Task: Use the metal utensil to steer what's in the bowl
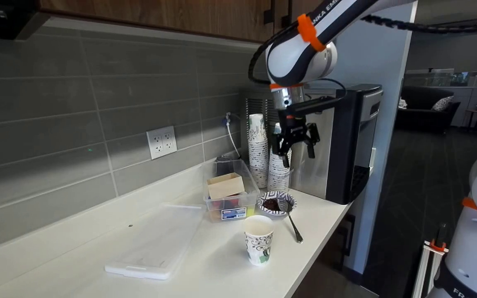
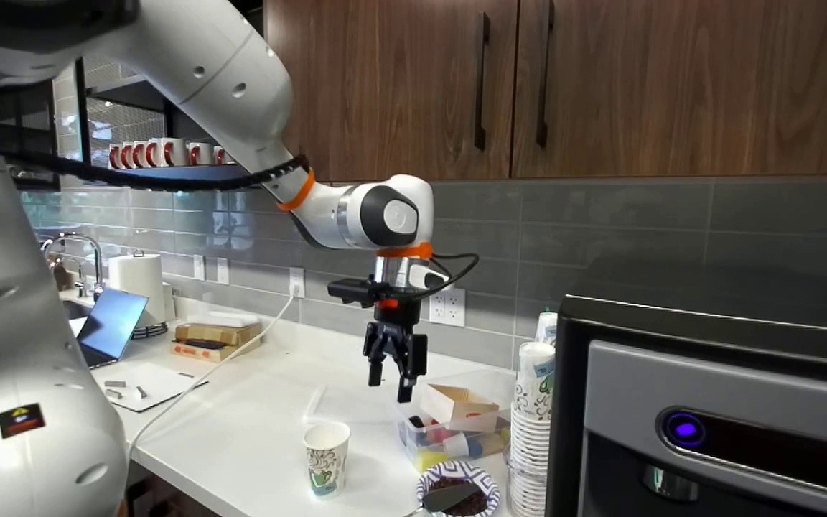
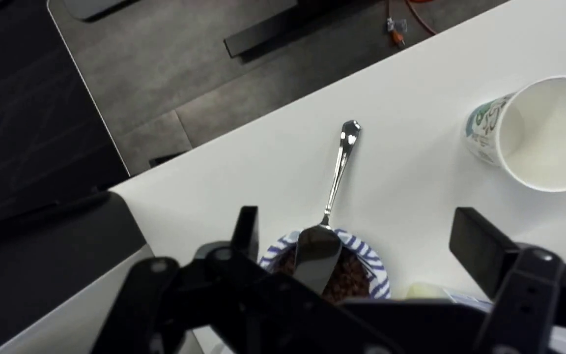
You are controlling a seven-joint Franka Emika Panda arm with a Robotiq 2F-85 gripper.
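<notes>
One metal utensil (image 3: 321, 236), head in bowl (image 1: 271, 212)

In an exterior view: paper cup (image 1: 259, 244) nearest, on bench (image 1: 218, 252); farther right, utensil handle over bowl's near rim, dark bits (image 3: 349, 281) inside; pincer (image 1: 299, 157) well above, fingers (image 3: 479, 248) spread apart.

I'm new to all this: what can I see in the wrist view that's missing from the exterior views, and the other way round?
Only the wrist view: what looks like an orange plug, seen against the floor.

Only the exterior views: the brown cabinets and the white wall outlet, which appear in both exterior views.

Shared by all: the open gripper, a lone paper cup, and the patterned bowl of dark bits with the metal utensil crossing its rim.
</notes>
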